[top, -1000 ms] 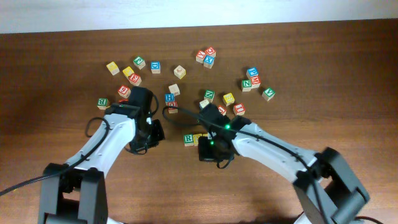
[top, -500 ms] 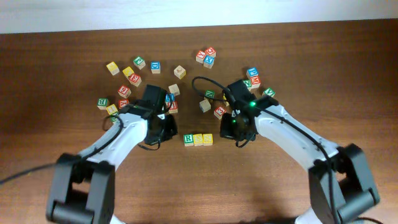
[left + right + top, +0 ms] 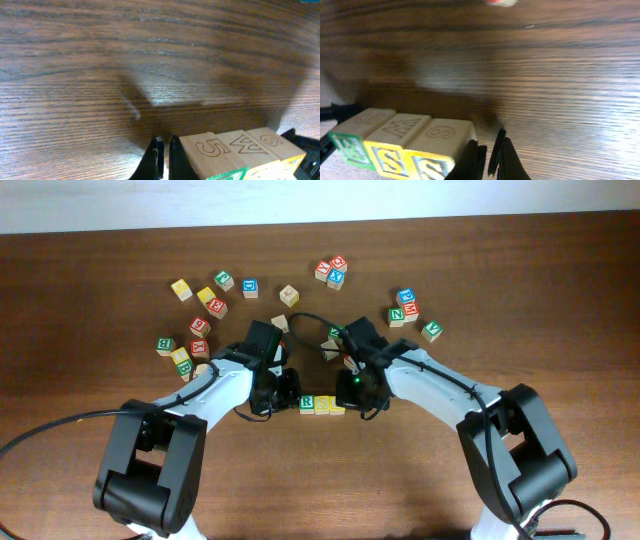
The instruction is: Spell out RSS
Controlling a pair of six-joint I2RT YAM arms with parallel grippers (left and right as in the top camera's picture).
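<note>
Where the green R cube [image 3: 307, 402] sits, two yellow S cubes [image 3: 322, 404] touch in a row beside it, with the left gripper [image 3: 164, 150] and right gripper [image 3: 490, 149] at each end, both closed, holding nothing

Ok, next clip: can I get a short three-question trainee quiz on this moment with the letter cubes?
1. True or false: the R cube, the middle S cube and the end S cube lie touching in one row.
2. Multiple choice: the left gripper is A) at the R end of the row, B) at the S end, C) above the row's middle.
3. Fill in: the end S cube's lettered face is coloured ___.

Key: 1 true; 2 A; 3 yellow.
</note>
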